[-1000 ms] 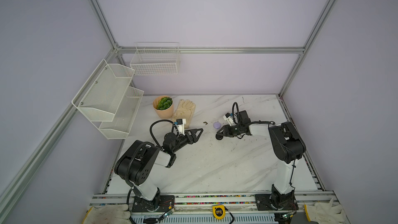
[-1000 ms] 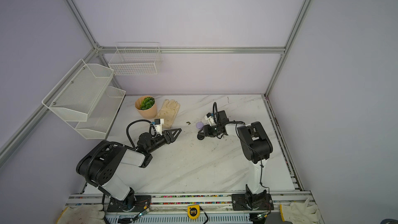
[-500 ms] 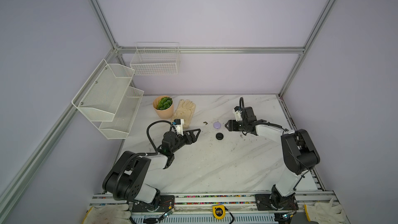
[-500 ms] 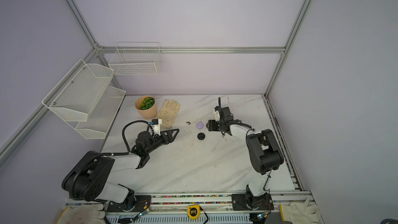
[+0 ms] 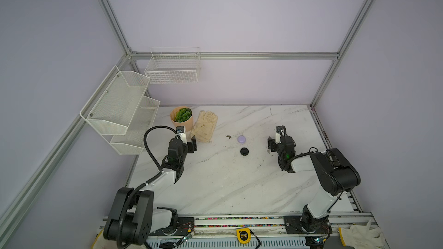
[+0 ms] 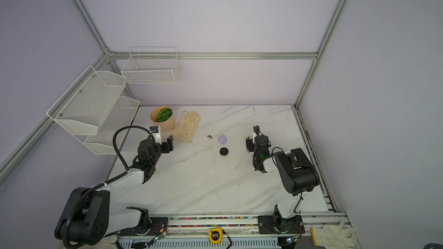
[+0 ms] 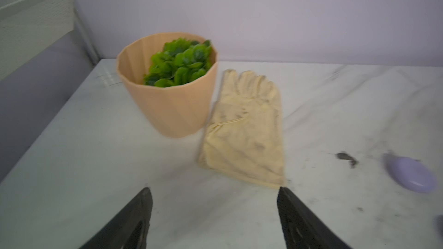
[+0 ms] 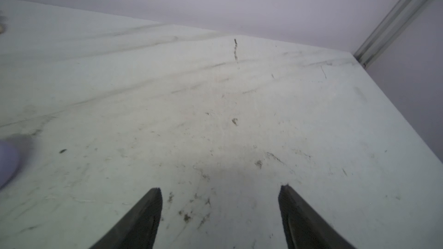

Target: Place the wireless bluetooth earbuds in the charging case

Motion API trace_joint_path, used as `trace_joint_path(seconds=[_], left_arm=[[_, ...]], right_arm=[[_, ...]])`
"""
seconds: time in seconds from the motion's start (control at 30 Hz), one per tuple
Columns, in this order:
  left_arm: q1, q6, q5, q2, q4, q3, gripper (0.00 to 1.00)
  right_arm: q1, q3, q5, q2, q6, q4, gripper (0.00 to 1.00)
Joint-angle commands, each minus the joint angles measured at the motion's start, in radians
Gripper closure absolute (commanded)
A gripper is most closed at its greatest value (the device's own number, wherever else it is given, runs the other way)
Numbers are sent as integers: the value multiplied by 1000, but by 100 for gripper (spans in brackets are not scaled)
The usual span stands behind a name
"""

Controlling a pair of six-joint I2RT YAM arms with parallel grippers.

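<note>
My left gripper [image 7: 214, 189] stands wide open over the white marble surface [image 5: 215, 188], and nothing is between its 2 black fingers. It hangs just beside the cuff of a cream glove [image 5: 205, 126], which lies flat next to a peach plant pot [image 5: 177, 124] with green leaves inside. Pot and glove are at the far left part of the surface. They touch or almost touch; I cannot tell which.

My right gripper [image 8: 220, 188] is also wide open and holds nothing. Under it I see only bare, a little dirty marble. In both top views it is on the right side, well apart from the cases.

Between my 2 grippers lie 2 round cases. The lilac charging case [image 5: 241, 139] is farther from my bases, and the black charging case [image 5: 244, 151] is just in front of it, near but not touching. Both seem shut. A dark speck [image 5: 228, 136] lies on the surface between the glove and the lilac case; it is too small to say what it is. The earbuds I cannot make out in any view, so I cannot tell where they are.

On the left wall hangs a white mesh shelf [image 5: 119, 106] with 2 tiers, and on the back wall a wire basket [image 5: 172, 68]. A yellow tape measure [image 5: 242, 235] sits on the front rail.
</note>
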Motion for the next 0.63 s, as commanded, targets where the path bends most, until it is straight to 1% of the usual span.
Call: trace_joint_path(seconds=[0.0, 0.03, 0.07, 0.1, 0.13, 0.17, 0.2, 0.23, 0.3, 0.33, 0.4, 0.6], left_arm=[[50, 112, 9, 109, 182, -24, 20], [67, 106, 44, 142, 232, -38, 21], [68, 96, 23, 177, 295, -62, 21], [76, 82, 0, 205, 371, -84, 19], [82, 75, 6, 206, 362, -80, 14], [90, 65, 13, 211, 361, -74, 10], [101, 58, 23, 217, 376, -79, 3], [102, 64, 25, 224, 400, -84, 0], [104, 66, 26, 230, 421, -91, 0], [103, 65, 26, 227, 415, -89, 0], [104, 65, 28, 227, 415, -90, 0], [105, 66, 32, 220, 418, -95, 0]], right_arm=[[-146, -87, -119, 20, 72, 440, 26], [-147, -101, -142, 38, 69, 505, 27], [-147, -81, -144, 0, 43, 393, 6], [-147, -84, -152, 10, 44, 415, 3], [-142, -107, -111, 33, 55, 514, 3], [-122, -106, -64, 6, 46, 462, 3], [-115, -95, -54, 2, 44, 427, 3], [-116, -88, -53, 30, 56, 464, 3], [-116, -71, -28, 12, 60, 393, 3], [-123, -59, -57, 31, 67, 404, 3], [-126, -41, -64, 25, 61, 353, 3], [-129, -47, -75, 25, 65, 364, 3]])
